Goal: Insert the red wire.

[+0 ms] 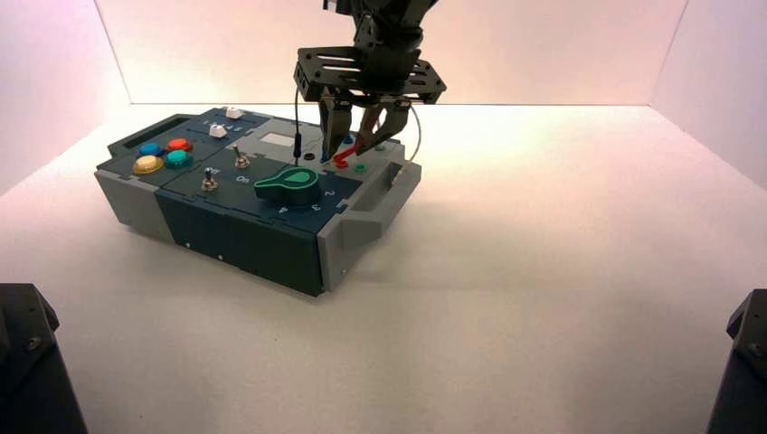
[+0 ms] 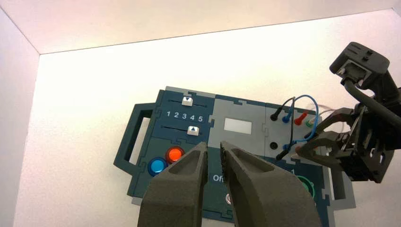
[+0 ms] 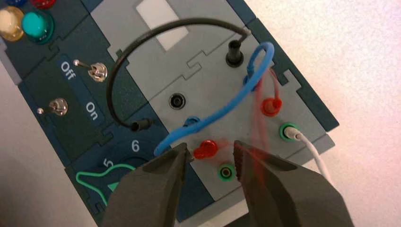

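The right gripper (image 3: 210,156) points steeply down over the socket panel (image 3: 208,94) at the far right end of the box (image 1: 262,235), its two dark fingers (image 3: 151,184) standing apart on either side of one plug of the red wire (image 3: 206,149) without clamping it. That red plug sits at a socket in the panel's near row, just beside an empty green socket (image 3: 225,172). The wire's other red plug (image 3: 271,105) stands in a socket of the far row, and the thin reddish lead arches between the two, blurred where it passes the gripper's finger. The blue wire (image 3: 222,111) has both plugs seated and loops across the panel. The black wire (image 3: 156,33) has one plug in a far-row socket, while its other plug lies loose on the panel beside the green knob (image 1: 289,185). One black socket (image 3: 178,100) is empty. A pale grey-white lead (image 3: 312,151) is plugged into the far green socket. The left gripper (image 2: 213,161) hangs well back, off to the side of the box, its fingers parted with nothing between them.
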`<state>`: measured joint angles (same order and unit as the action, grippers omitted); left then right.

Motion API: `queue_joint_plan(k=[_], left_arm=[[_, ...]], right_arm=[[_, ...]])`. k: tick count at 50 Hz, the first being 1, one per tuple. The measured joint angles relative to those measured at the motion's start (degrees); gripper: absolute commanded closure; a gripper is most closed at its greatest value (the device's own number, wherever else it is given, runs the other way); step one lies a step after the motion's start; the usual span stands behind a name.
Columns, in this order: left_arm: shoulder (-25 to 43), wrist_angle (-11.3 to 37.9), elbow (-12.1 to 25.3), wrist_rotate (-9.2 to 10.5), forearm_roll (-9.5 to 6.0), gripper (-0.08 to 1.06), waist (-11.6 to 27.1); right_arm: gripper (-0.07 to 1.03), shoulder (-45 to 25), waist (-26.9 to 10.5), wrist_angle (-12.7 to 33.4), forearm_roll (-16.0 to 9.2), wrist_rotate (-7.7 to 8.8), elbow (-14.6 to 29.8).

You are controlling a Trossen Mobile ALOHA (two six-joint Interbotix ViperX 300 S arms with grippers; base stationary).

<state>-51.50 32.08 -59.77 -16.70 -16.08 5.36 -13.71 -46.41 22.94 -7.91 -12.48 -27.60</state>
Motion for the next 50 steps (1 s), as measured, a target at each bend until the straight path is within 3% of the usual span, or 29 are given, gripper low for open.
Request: queue_joint_plan(k=[21,50], left_arm=[[0.18,0.0,0.0,-0.09,0.0,0.8,0.0],[1.41,-0.44,0.0,-0.09,0.09,0.8,0.0]], right_arm=[[0.51,-1.58,0.09,-0.88,0.0,0.09,0.7],[0.46,0.79,-0.09,4.75,-0.09,0.97,0.79]])
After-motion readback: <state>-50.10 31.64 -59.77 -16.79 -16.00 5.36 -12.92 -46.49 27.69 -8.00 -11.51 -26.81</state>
